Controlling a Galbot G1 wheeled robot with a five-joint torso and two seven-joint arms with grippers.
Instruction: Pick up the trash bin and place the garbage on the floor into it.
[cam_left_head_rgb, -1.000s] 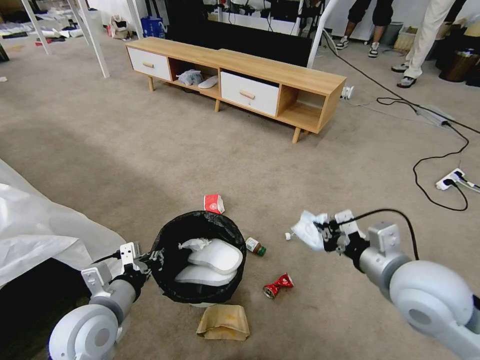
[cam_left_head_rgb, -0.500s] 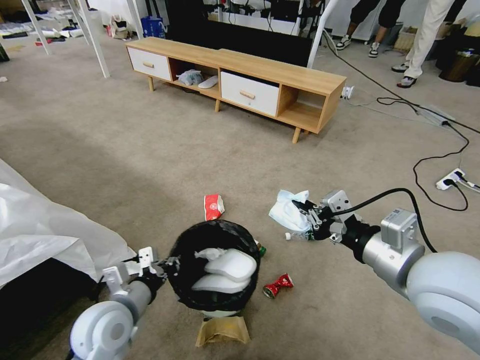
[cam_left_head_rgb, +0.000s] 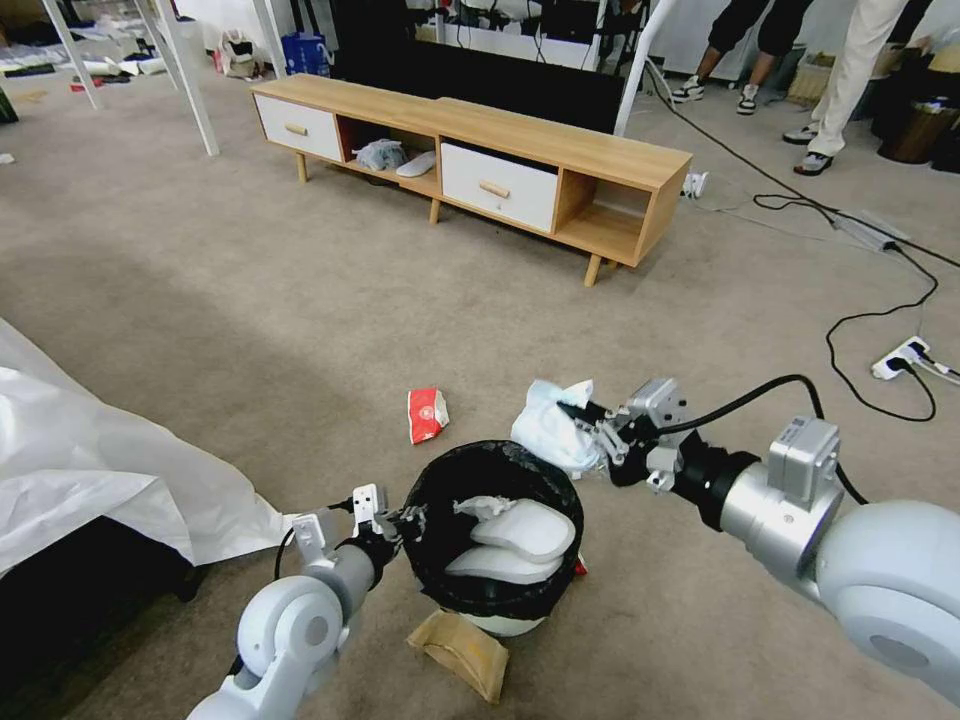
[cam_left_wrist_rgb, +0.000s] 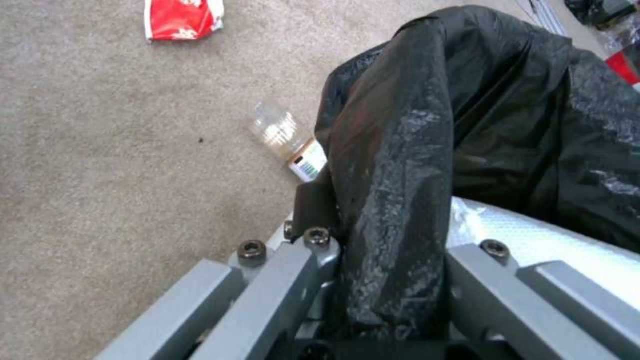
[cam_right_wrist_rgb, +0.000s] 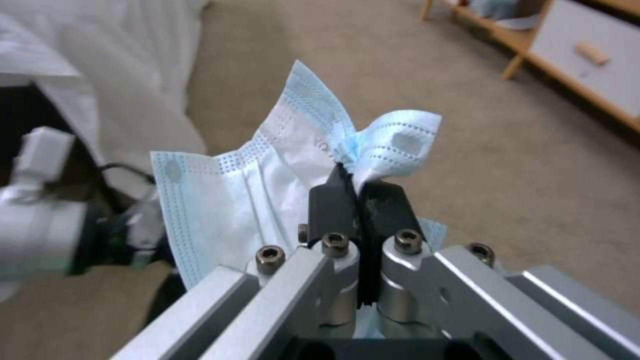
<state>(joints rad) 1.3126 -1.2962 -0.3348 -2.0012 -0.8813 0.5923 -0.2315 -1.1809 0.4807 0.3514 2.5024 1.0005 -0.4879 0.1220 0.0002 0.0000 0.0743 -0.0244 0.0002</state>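
The trash bin (cam_left_head_rgb: 500, 622) is seen pale mint-white, lined with glossy black plastic. A light blue and white face mask (cam_right_wrist_rgb: 280, 165), dotted along its edges, is shown. A red-white packet (cam_left_head_rgb: 427, 414) is seen on beige-grey floor (cam_left_head_rgb: 250, 330); a paper bag (cam_left_head_rgb: 465, 652) is brown.

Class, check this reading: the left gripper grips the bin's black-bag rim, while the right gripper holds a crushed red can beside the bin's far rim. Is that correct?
Not quite. The right gripper is shut on a pale blue face mask, not a crushed red can; the right wrist view shows it pinched between the fingers. The rest stands: the left gripper grips the trash bin by its bag-lined rim.
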